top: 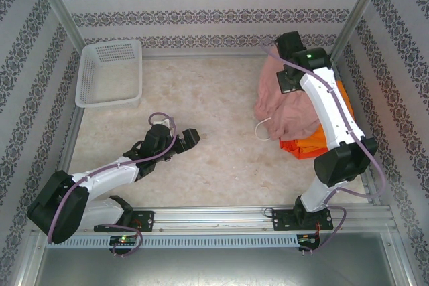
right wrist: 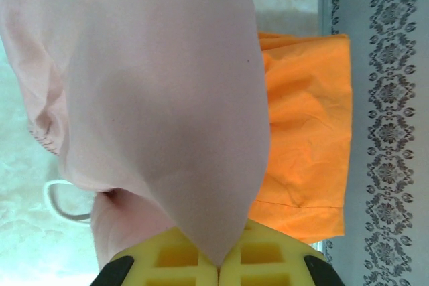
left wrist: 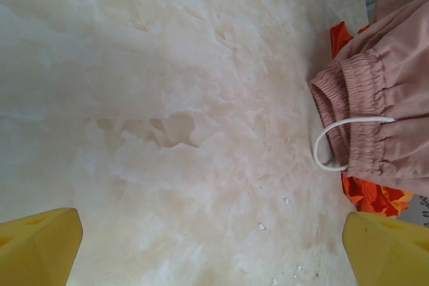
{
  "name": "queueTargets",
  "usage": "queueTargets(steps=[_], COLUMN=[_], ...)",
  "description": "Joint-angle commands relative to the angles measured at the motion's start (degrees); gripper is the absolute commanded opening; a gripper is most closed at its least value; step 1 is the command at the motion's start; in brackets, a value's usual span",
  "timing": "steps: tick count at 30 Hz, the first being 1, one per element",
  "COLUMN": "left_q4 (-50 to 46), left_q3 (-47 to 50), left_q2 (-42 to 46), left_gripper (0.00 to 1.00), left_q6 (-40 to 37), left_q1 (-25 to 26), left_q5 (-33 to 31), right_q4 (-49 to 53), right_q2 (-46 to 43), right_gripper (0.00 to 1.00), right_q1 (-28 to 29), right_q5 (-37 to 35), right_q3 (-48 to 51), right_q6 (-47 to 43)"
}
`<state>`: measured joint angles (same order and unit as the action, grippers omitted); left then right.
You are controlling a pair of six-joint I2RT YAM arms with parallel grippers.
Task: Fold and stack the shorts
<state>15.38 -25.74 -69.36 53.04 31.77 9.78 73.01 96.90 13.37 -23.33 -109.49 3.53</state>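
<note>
The dusty pink fabric shorts (top: 285, 108) lay heaped on the bright orange shorts (right wrist: 305, 132) at the pale marbled table's (top: 221, 85) right side; the right claw (right wrist: 218, 266) was clamped on their pink cloth; the left claw (top: 190, 137), spread wide and empty, had their gathered waistband (left wrist: 365, 118) to its right, well apart.
</note>
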Motion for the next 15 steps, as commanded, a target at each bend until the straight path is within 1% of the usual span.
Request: queueTargets(steps=[1,7,15], left_q4=[-0.31,-0.27,-1.37], left_q3=[0.83,1.03,1.13], left_q2=[1.02,1.01,1.95], left_gripper=[1.0,1.0,1.0], left_q6=[-1.02,-1.0,-1.44], left_q1=[-0.47,-0.74,-1.24], left_q5=[-0.66,-0.51,-0.17], right_q4=[2.99,4.51,3.71], right_q2=[-0.93,-0.42,0.54], right_gripper=[0.0,0.0,0.0], right_q1=[-1.63,-5.49,-13.11], right_q5=[-2.26,-1.96,0.37], right_q3=[-3.78,-6.0,-5.99], right_q6=[-1.46,-2.64,-4.81])
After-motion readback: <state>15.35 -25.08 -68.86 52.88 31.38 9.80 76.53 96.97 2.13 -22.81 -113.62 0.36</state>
